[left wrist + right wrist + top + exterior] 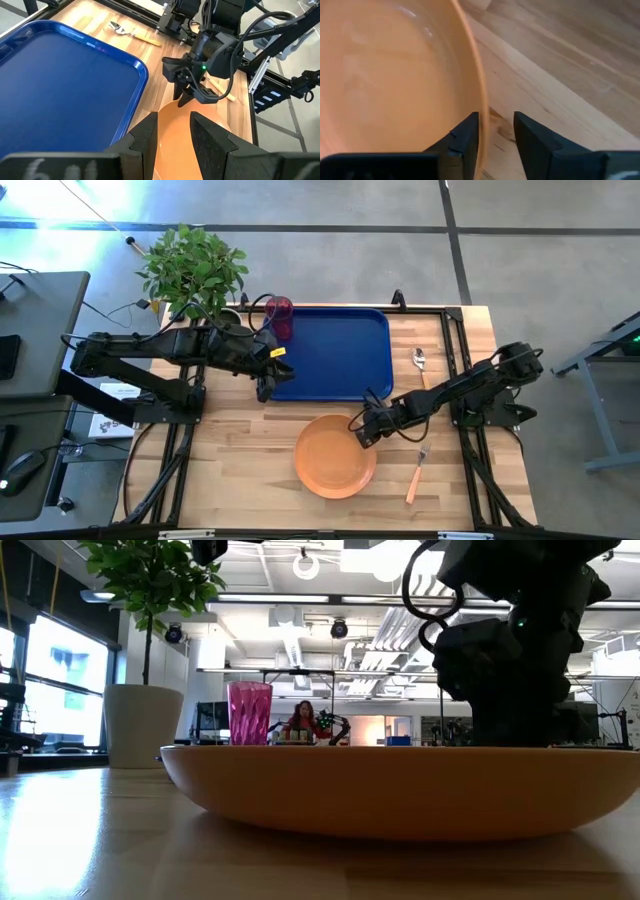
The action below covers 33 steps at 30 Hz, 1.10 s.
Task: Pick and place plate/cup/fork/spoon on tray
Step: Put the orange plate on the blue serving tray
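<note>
Step in hand: grasping the round flat orange plate [335, 456], judged from the right gripper [361, 430] sitting at the plate's upper right rim in the high view.
Right fingers: parted, one finger [465, 136] inside the rim and the other outside on the wood; not yet closed on the plate.
Plate: flat on the wooden bench [240, 470], lower centre of the high view, just below the large dark blue plastic tray [340, 350].
Tray: bare inside in the high view; the dark red translucent cup [280, 317] stands at its upper left corner, whether on the rim or just outside is unclear.
Left gripper [264, 387]: waits at the tray's lower left edge, fingers [210, 140] apart, holding nothing.
Cutlery: silver-bowled spoon with orange handle [420, 363] right of the tray; orange-handled fork [418, 471] right of the plate.
Next move, as a judgement: close on the thin rim, lift without tilting, carry up-frame over the tray's raised edge.
</note>
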{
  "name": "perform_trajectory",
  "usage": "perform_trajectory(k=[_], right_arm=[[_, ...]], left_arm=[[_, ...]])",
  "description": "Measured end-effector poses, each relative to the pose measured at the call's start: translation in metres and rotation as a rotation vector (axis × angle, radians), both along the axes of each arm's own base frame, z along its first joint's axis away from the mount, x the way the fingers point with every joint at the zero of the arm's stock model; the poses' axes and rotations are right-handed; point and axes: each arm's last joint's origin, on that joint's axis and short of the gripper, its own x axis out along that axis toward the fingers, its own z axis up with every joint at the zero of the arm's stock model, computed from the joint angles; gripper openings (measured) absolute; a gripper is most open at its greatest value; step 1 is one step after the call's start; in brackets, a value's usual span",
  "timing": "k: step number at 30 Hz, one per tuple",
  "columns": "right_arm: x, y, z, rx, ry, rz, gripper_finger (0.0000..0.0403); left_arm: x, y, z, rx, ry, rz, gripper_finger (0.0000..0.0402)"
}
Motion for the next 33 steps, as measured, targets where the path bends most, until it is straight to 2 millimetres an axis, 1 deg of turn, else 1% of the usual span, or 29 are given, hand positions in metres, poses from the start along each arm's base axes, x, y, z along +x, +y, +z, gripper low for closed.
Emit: perform_trajectory(k=[3,7,8,16,25,29,33], right_arm=[[0.001,0.0,-0.001,0.015,0.002,-0.027,0.0074],[0.002,0.0,-0.001,0.03,-0.001,-0.047,0.0017],[0.001,0.0,-0.001,0.031,-0.003,-0.047,0.0009],[0.004,0.001,0.002,0.064,-0.027,-0.067,0.0003],[0.008,0.002,0.019,0.115,-0.154,-0.112,0.0002],[0.007,-0.003,0.029,0.104,-0.203,-0.172,0.0001],[0.007,-0.017,0.042,0.063,-0.269,-0.246,0.0001]], left_arm=[[0.0,0.0,0.0,-0.001,0.0,0.0,0.0106],[0.0,0.0,0.0,-0.001,0.0,0.0,0.0106],[0.0,0.0,0.0,0.0,0.0,0.0,0.0106],[0.0,0.0,0.0,0.0,0.0,0.0,0.0106],[0.001,0.0,0.002,0.001,-0.029,0.0,0.0106],[0.002,0.0,0.002,0.024,-0.029,-0.013,0.0106],[0.002,0.0,0.002,0.032,-0.028,-0.018,0.0106]])
